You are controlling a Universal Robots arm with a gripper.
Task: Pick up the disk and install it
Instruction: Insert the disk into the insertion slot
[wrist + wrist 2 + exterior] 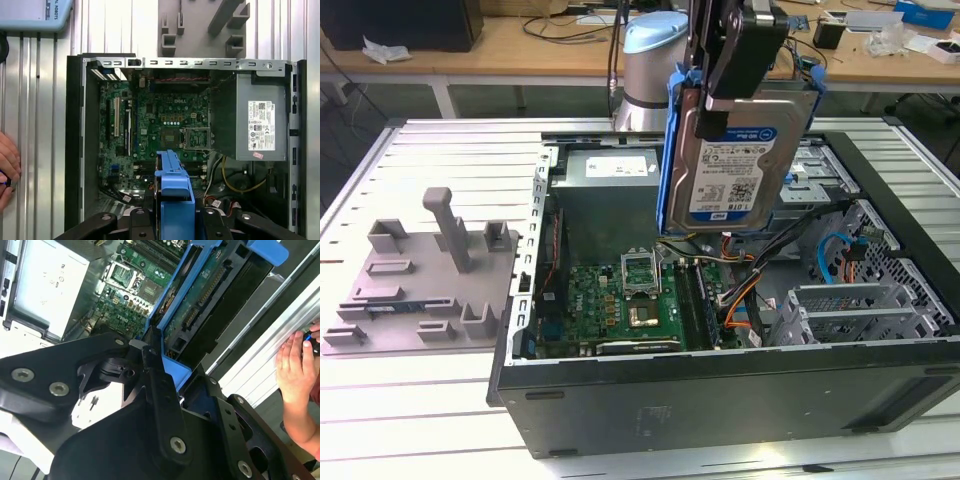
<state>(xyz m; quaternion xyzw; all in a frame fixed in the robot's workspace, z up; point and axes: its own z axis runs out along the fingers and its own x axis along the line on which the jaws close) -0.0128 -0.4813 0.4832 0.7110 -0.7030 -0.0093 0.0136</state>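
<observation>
Tabletop (pixel 440 150) of metal slats carries everything. On it lies an open case (pixel 720 400), with its inside facing up. Beside the case, toward the exterior view's left, a grey holder (pixel 420 270) with upright posts rests on the slats. Inside the case, a grey power supply (pixel 610 185) sits at the far end, and a green motherboard (pixel 610 300) lies flat on the floor just in front of it.

The disk (pixel 740 160) hangs upright in the air above the case, clear of it, label toward the exterior camera, with a blue carrier around its edges. The gripper (pixel 728 95) has it by the upper end, and its black fingers (pixel 159 390) are closed tight on the disk itself. In the second wrist view a person's hand (pixel 295 370) rests at the table's edge, well apart from the disk.
</observation>
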